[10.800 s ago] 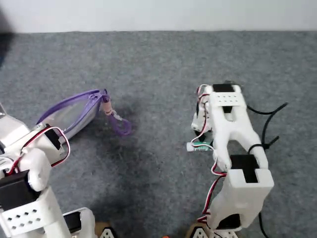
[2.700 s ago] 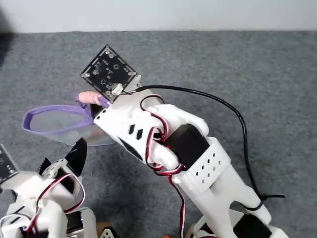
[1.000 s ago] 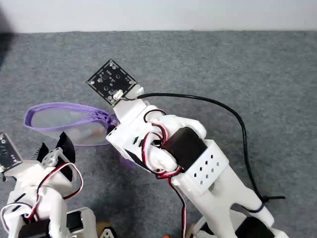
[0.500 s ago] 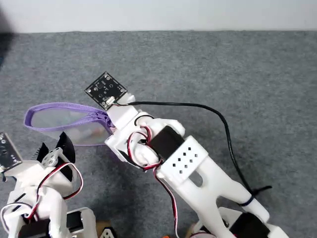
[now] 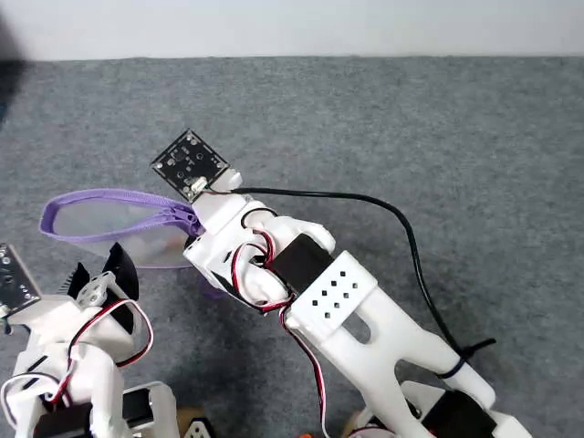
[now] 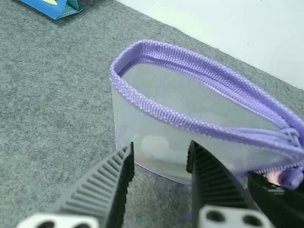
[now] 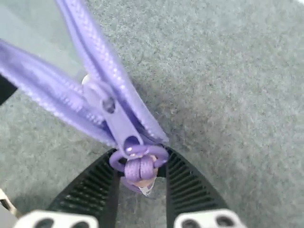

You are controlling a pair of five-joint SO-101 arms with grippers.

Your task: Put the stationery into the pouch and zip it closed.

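Note:
The pouch (image 5: 105,221) is translucent with a purple zipper rim and is held up above grey carpet at the left. Its mouth (image 6: 190,102) gapes open at the end away from the slider. My right gripper (image 5: 208,239) is at the slider end, the arm stretched across from the right. In the right wrist view the gripper (image 7: 140,183) is shut on the purple zipper pull (image 7: 137,164), which hangs from the slider (image 7: 107,102). My left gripper (image 6: 159,159) stands open just short of the pouch's side wall, touching nothing. A pale item (image 6: 154,145) shows through the wall.
A blue object (image 6: 52,5) lies on the carpet beyond the pouch. A white wall (image 5: 292,27) borders the far side. The right arm's black cable (image 5: 401,228) trails over the carpet to the right, where there is free room.
Over the last second the right arm has shifted slightly left, holding the pull; the pouch's far end slid a little left. The left arm kept still.

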